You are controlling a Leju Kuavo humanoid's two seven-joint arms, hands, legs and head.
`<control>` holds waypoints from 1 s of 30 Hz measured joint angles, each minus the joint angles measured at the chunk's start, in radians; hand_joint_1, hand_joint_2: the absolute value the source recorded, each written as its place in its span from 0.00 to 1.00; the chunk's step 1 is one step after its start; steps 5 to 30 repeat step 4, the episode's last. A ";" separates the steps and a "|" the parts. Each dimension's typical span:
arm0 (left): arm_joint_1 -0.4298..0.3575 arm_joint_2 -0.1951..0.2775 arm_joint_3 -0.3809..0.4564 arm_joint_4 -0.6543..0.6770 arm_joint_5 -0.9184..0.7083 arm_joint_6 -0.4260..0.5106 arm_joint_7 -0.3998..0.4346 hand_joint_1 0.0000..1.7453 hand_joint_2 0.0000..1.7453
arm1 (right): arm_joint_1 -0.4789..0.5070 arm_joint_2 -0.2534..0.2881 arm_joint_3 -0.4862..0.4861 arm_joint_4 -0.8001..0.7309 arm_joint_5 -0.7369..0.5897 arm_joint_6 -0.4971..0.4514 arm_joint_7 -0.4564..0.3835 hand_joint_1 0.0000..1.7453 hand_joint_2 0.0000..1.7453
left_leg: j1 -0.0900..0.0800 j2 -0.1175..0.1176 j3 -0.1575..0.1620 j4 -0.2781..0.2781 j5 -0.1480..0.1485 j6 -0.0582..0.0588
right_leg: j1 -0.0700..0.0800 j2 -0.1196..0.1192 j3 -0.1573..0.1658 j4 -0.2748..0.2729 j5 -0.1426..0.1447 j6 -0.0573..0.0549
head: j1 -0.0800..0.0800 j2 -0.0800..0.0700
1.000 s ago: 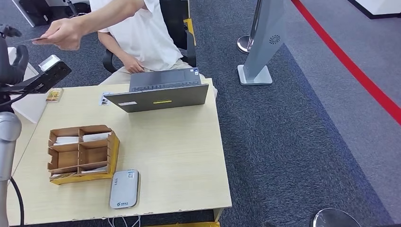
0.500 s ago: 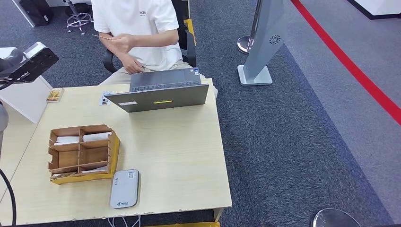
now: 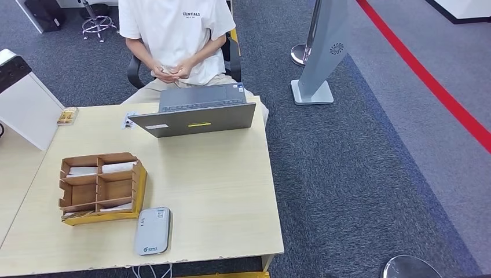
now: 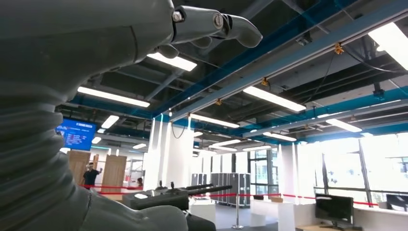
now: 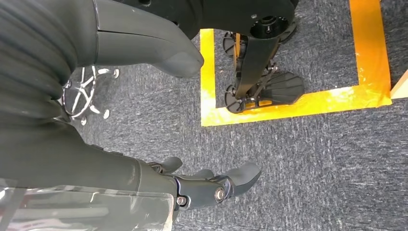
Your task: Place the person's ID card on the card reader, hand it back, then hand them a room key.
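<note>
Left wrist view: the left hand (image 4: 144,43) points up toward ceiling lights, fingers (image 4: 211,24) loosely extended and apart from the thumb, holding nothing. In the right wrist view, the right hand (image 5: 144,144) hangs over grey carpet, fingers (image 5: 216,185) spread from the thumb, empty. In the head view, a seated person (image 3: 173,35) behind the tabletop (image 3: 220,191) holds a small card (image 3: 164,70) between both hands. The card reader (image 3: 153,231) lies at the tabletop's near edge, beside a cardboard organiser (image 3: 101,188) near the left edge.

Head view: high, facing down over the counter (image 3: 220,191). Left wrist view: close, facing up to the ceiling (image 4: 288,62). Right wrist view: close, facing down at the carpet (image 5: 312,163).
</note>
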 joint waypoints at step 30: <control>-0.039 0.091 0.002 0.100 -0.002 0.031 -0.003 0.00 1.00 | 0.003 0.000 0.000 0.000 -0.007 -0.002 0.001 0.00 1.00 | 0.000 0.007 0.001 0.000 -0.001 -0.001 | 0.000 0.007 -0.002 0.001 0.001 -0.001 | 0.000 0.000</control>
